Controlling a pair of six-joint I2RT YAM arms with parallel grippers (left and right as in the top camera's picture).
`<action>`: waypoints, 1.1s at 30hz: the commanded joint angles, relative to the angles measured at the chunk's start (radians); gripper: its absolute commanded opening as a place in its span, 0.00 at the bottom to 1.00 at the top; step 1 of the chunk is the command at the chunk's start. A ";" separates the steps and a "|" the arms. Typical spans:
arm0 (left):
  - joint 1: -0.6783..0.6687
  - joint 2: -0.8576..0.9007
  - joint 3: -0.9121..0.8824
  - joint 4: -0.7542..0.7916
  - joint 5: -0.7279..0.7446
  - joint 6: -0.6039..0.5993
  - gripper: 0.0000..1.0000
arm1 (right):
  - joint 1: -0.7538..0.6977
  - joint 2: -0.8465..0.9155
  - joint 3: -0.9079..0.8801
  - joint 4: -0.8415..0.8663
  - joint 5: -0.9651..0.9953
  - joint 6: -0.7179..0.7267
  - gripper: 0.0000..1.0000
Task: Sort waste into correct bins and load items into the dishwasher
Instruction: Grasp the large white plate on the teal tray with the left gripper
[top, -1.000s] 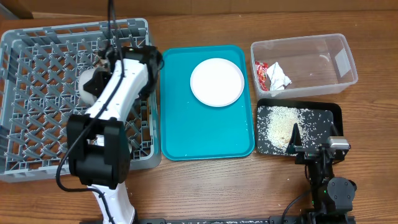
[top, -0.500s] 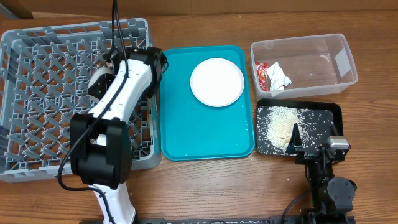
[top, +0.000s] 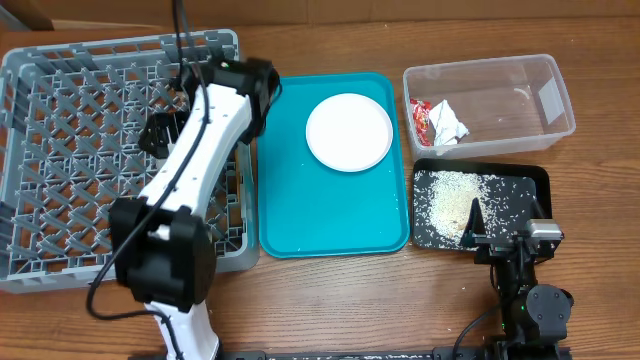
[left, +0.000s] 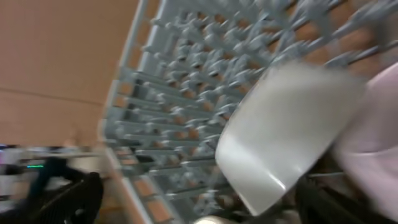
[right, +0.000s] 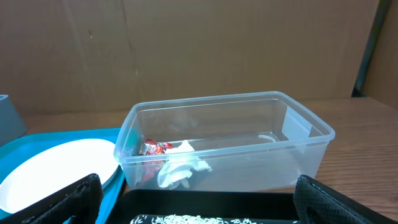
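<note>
Nearest the robot, the right end effector (top: 500, 243) rests at the counter's (top: 420, 310) front edge with its jaws spread wide and nothing between them. Just beyond it lies the black tray (top: 535, 180), strewn with rice (top: 450, 200), and behind that the clear tub (top: 545, 100) holding the wrapper (top: 438, 122).

The plate (top: 348, 132) is the piece left to load, by the look of things. It lies flat at the far end of the teal tray (top: 335, 225), well to the left of the right end effector and just to the right of the left arm's wrist. It is likely stiff, smooth and breakable, heavier than the waste; lying flat, it offers only its rim, so a pinch across the edge is the place to take hold, and a shallow one could slip.

Farthest off, the left end effector (top: 190, 80) hangs over the far right part of the rack (top: 60, 150). Its wrist view is blurred, but a white dish (left: 286, 130) lies against the pegs, seemingly free of the fingers, so the jaws appear spread wide and empty.
</note>
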 joint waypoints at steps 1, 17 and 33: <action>-0.005 -0.075 0.097 0.063 0.214 0.061 1.00 | 0.000 -0.011 -0.010 0.003 -0.002 -0.004 1.00; -0.179 0.042 0.053 0.470 0.785 0.322 0.73 | 0.000 -0.011 -0.010 0.003 -0.002 -0.004 1.00; -0.178 0.314 0.053 0.508 0.831 0.266 0.34 | 0.000 -0.011 -0.010 0.003 -0.002 -0.004 1.00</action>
